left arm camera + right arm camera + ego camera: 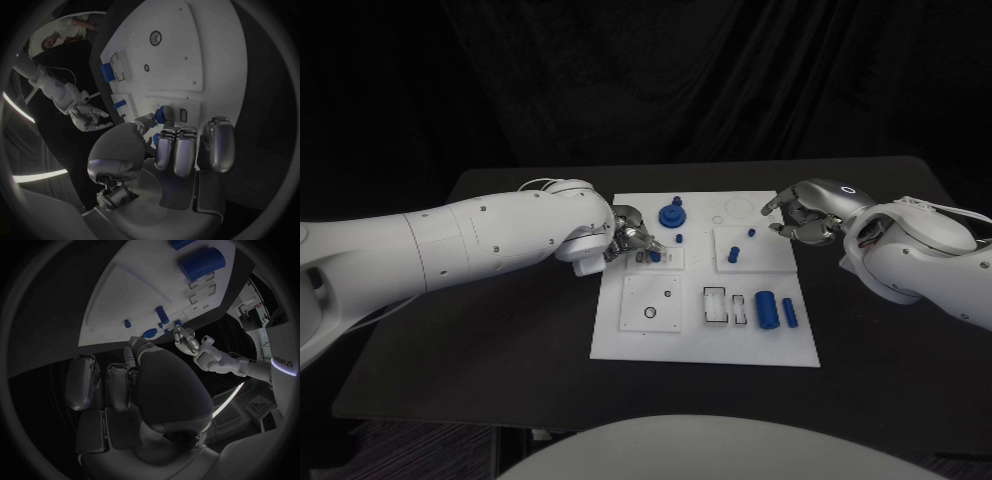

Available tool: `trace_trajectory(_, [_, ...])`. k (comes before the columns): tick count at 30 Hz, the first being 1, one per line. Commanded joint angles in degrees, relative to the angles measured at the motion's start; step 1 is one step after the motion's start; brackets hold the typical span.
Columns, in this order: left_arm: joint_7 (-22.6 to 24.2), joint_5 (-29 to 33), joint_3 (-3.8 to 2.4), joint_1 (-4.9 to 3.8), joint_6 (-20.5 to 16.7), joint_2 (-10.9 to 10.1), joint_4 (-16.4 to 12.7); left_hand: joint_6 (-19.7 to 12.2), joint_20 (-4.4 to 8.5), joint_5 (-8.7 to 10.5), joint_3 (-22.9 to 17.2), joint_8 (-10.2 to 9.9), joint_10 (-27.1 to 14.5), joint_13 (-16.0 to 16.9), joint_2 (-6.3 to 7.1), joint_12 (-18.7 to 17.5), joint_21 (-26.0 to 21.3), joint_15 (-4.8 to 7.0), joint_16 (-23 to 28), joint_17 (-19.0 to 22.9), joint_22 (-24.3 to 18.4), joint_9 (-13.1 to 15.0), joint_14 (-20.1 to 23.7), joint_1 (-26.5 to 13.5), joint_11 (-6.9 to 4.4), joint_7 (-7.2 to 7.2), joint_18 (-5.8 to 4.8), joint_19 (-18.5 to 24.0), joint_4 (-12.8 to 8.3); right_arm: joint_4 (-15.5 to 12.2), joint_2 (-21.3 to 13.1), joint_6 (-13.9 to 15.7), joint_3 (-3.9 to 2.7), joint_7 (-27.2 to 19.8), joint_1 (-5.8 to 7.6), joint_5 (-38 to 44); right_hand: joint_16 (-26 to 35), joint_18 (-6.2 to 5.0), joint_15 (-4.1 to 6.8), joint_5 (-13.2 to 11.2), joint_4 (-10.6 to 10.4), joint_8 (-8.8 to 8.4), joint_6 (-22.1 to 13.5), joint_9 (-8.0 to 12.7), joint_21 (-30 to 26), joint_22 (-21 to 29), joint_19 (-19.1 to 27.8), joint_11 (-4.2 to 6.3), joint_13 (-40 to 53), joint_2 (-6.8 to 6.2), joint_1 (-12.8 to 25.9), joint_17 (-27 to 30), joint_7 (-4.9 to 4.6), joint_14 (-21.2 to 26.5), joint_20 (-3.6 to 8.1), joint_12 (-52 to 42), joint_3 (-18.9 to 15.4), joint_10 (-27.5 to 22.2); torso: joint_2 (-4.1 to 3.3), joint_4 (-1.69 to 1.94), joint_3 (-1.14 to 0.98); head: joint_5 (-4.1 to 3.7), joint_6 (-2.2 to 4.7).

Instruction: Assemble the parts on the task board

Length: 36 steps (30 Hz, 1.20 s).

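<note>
Left hand (pixel 164 150) opens over small blue peg (pixel 167 114): judged rigid, light, slippery; to be gripped mid-shaft. Right hand (pixel 805 213) curled, holding nothing.

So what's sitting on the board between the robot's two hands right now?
In the head view, between the left hand and the right hand, small upright blue pegs stand on the task board.

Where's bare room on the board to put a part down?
Free: the task board strip along its near edge, below the large blue cylinder. Crowded: far-left corner, where the left hand sits by the blue gear part.
</note>
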<state>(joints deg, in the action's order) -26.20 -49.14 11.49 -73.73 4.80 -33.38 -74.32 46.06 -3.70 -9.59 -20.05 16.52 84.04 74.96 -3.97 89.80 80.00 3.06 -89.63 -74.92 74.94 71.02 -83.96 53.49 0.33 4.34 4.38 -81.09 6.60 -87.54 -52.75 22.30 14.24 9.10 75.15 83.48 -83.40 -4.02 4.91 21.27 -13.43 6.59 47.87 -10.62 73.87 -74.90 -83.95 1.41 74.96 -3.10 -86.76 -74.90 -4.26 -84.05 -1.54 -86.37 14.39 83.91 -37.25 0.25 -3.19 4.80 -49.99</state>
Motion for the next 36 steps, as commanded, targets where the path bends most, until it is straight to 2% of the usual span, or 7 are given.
trace_trajectory(1, [-1.60,0.04,0.59,0.94,1.37,0.05,0.07,-0.41,-0.09,0.68,1.30,-1.68,5.96,15.04,0.58,0.20,-0.20,-0.56,-0.37,-15.08,0.98,-0.30,-6.04,-0.45,0.53,0.82,-0.60,0.24,0.74,-0.02,-0.07,-0.55,-0.05,1.09,-0.17,0.12,0.19,0.62,-0.48,0.18,-0.04,-0.37,-0.11,0.05,-0.32,-10.62,-0.35,-0.50,10.95,0.18,0.50,-9.49,-0.26,-4.26,-0.33,0.31,0.46,2.02,0.03,0.02,-0.01,-0.05,-0.01])
trace_trajectory(9, [-2.41,0.04,0.59,1.00,1.48,-0.02,0.08,-0.51,-0.41,3.66,6.14,-3.51,5.96,15.04,1.07,0.20,-0.36,-0.84,-0.37,-15.08,1.19,-0.11,-6.04,-2.60,0.83,1.12,-0.58,0.18,4.25,0.00,-0.04,-0.76,-0.05,1.14,-0.23,0.12,0.13,0.62,-0.48,0.18,-0.04,-0.38,-0.11,0.06,-0.31,-10.62,-0.35,-0.50,10.97,0.16,0.54,-9.54,-0.26,-4.28,-0.33,0.29,0.46,2.04,0.01,-0.04,0.01,0.15,-0.01])
trace_trajectory(22, [-1.17,0.04,0.59,1.05,0.51,-0.33,0.10,0.86,-0.21,2.59,7.75,-2.41,5.96,15.04,-0.35,0.20,-0.14,-0.56,-0.37,-15.08,1.76,2.41,-6.04,-2.20,0.44,0.62,-0.66,-0.18,5.59,0.04,-0.05,-1.21,-0.05,1.35,-0.29,0.12,0.10,0.62,-0.48,0.18,-0.04,-0.39,-0.11,0.07,-0.28,-10.63,-0.36,-0.50,10.97,0.13,0.59,-9.56,-0.27,-4.28,-0.33,0.29,0.46,2.04,0.01,0.03,0.00,0.03,-0.01])
trace_trajectory(26, [-0.28,0.04,0.59,1.05,0.55,-0.31,0.23,0.47,-0.06,-0.45,7.92,-2.25,5.96,15.04,-1.35,0.20,-0.31,-0.43,-0.37,-15.08,1.75,4.07,-6.04,-1.02,0.33,0.49,-0.63,-0.09,5.73,0.08,-0.01,-1.29,-0.05,1.40,-0.30,0.12,0.10,0.62,-0.48,0.18,-0.04,-0.39,-0.11,0.07,-0.28,-10.63,-0.36,-0.50,10.97,0.13,0.59,-9.56,-0.27,-4.28,-0.33,0.29,0.46,2.04,0.00,0.00,0.01,0.10,-0.01])
trace_trajectory(28, [0.12,0.04,0.59,1.06,0.68,-0.28,0.35,0.11,0.01,-3.83,7.08,-2.32,5.96,15.04,-1.86,0.20,-0.42,-0.36,-0.37,-15.08,1.77,4.92,-6.04,0.99,0.23,0.39,-0.61,-0.02,4.43,0.09,0.03,-1.33,-0.05,1.42,-0.30,0.12,0.10,0.62,-0.48,0.18,-0.04,-0.39,-0.11,0.07,-0.28,-10.63,-0.36,-0.50,10.97,0.13,0.59,-9.56,-0.27,-4.28,-0.33,0.29,0.46,2.04,0.00,-0.01,0.03,0.12,-0.01])
trace_trajectory(31, [0.49,0.04,0.59,1.06,0.92,-0.23,0.51,-0.10,0.08,-6.45,5.89,-2.45,5.96,15.04,-2.04,0.20,-0.56,-0.29,-0.37,-15.08,1.78,5.32,-6.04,2.82,0.13,0.27,-0.59,0.07,2.82,0.09,0.05,-1.36,-0.05,1.45,-0.30,0.12,0.10,0.62,-0.48,0.18,-0.04,-0.39,-0.11,0.07,-0.28,-10.63,-0.36,-0.50,10.97,0.13,0.59,-9.56,-0.27,-4.28,-0.33,0.29,0.46,2.04,-0.01,0.01,0.02,0.01,-0.01])
trace_trajectory(36, [0.79,0.04,0.59,1.07,1.25,-0.19,0.67,0.00,0.21,-8.62,3.69,-2.52,5.96,15.04,-1.62,0.20,-0.66,-0.15,-0.37,-15.08,1.92,5.35,-6.04,4.83,-0.06,0.05,-0.58,0.09,0.16,0.07,0.01,-1.42,-0.05,1.54,-0.31,0.12,0.10,0.62,-0.48,0.18,-0.04,-0.39,-0.11,0.07,-0.28,-10.63,-0.36,-0.50,10.97,0.13,0.59,-9.56,-0.27,-4.28,-0.33,0.29,0.46,2.04,0.00,-0.01,-0.02,-0.08,-0.01])
